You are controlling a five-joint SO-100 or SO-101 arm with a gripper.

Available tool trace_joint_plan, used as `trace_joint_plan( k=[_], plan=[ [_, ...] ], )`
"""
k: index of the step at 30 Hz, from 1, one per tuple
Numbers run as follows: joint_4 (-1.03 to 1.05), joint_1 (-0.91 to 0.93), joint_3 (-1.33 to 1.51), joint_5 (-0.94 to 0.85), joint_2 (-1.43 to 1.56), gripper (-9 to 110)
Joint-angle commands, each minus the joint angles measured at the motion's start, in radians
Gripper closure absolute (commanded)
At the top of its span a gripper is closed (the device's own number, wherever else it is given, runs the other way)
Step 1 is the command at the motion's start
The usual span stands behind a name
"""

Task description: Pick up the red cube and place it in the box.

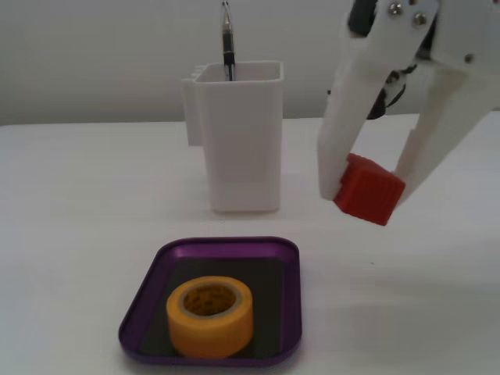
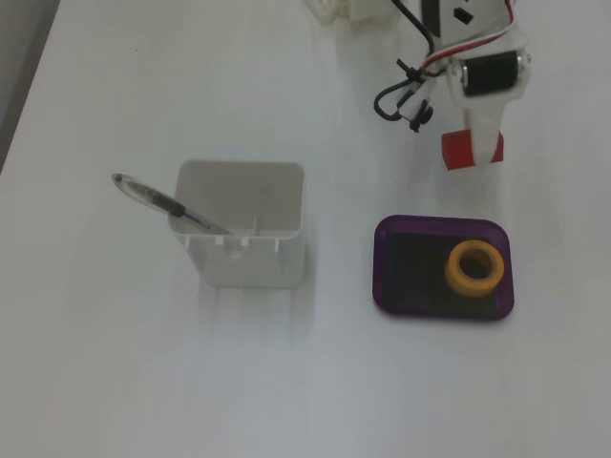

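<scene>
The white gripper [image 1: 373, 191] is holding the red cube [image 1: 369, 190] between its two fingers, which are pressing on the cube from both sides. In a fixed view from the front, the cube is hanging above the white table [image 1: 86, 203], clear of the surface, a little tilted, to the right of the white container [image 1: 239, 137]. In a fixed view from above, the same cube [image 2: 470, 149] is showing under the gripper [image 2: 474, 143], just beyond the far edge of the box [image 2: 389, 267], not over it.

The box [image 1: 152, 266] is lying on the table in front of the container, a shallow purple tray with a raised rim and a dark bottom. A yellow tape roll [image 1: 210, 316] is sitting inside it, standing on its flat side; from above the roll [image 2: 475, 268] is lying in the right half of the tray. The cube is not in the box.

The container is standing upright and a dark pen [image 1: 227, 39] is sticking out of its top. From above, the pen [image 2: 162, 201] is leaning toward the left corner of the container [image 2: 243, 234].

The table is plain white and smooth, and it is filling almost all of the view from above and the lower two thirds or so of the front view. Behind it, in the front view, a pale wall [image 1: 94, 55] is rising. Black and red cables [image 2: 406, 91] are hanging near the arm in the view from above.
</scene>
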Motion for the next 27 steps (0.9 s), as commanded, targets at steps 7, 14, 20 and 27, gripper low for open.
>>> trace_joint_plan(
  k=[7,14,20,27],
  plan=[
    [-0.009,0.141,-0.301,0.008,-0.284,102],
    [0.0,0.17,-0.344,0.008,-0.383,102],
    [-0.012,0.167,-0.344,0.0,-0.394,102],
    [-0.054,0.172,-0.337,0.0,-0.394,102]
  ],
)
